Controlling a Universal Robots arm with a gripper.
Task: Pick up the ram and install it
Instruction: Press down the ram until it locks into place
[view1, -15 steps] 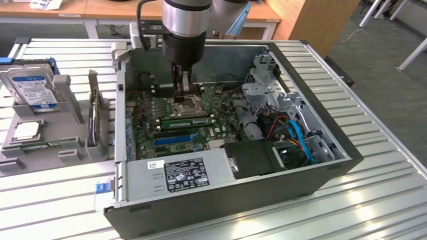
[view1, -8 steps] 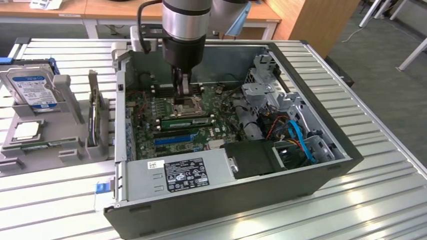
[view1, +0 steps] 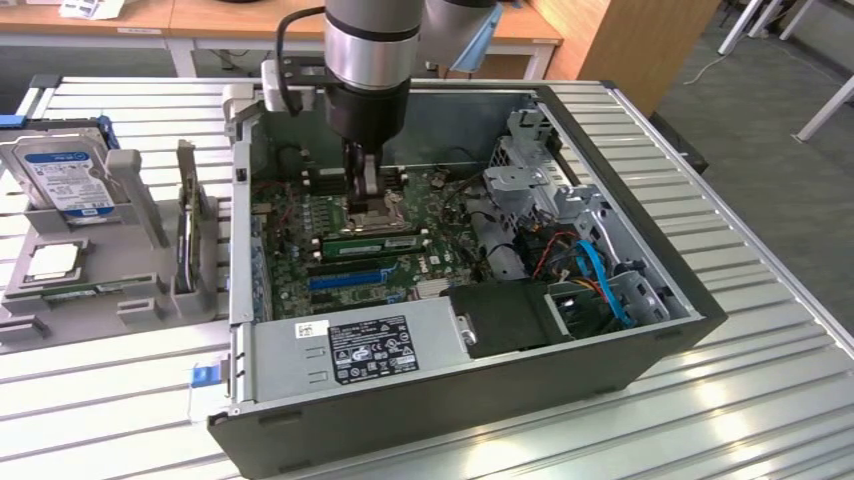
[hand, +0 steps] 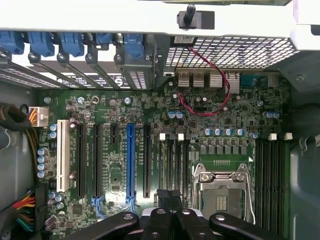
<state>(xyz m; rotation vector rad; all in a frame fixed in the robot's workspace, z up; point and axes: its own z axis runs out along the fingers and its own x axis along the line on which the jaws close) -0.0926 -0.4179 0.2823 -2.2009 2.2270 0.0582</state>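
The ram (view1: 374, 243) is a thin green stick lying along a black memory slot between white end clips, in the motherboard inside the open PC case (view1: 667, 310). It sits between the CPU socket (view1: 367, 205) and the long blue slot (view1: 354, 277). My gripper (view1: 360, 200) hangs down into the case just above the socket and the ram, apart from the stick. In the wrist view my gripper (hand: 169, 197) has its black fingers drawn together over the memory slots (hand: 172, 165), with nothing visible between them.
A blue-labelled hard drive (view1: 67, 175) stands in a grey holder at the exterior view's left, outside the case. The power supply (view1: 367, 350) fills the case's near side. Blue and orange cables (view1: 607, 285) and a drive cage (view1: 534, 185) crowd the exterior view's right.
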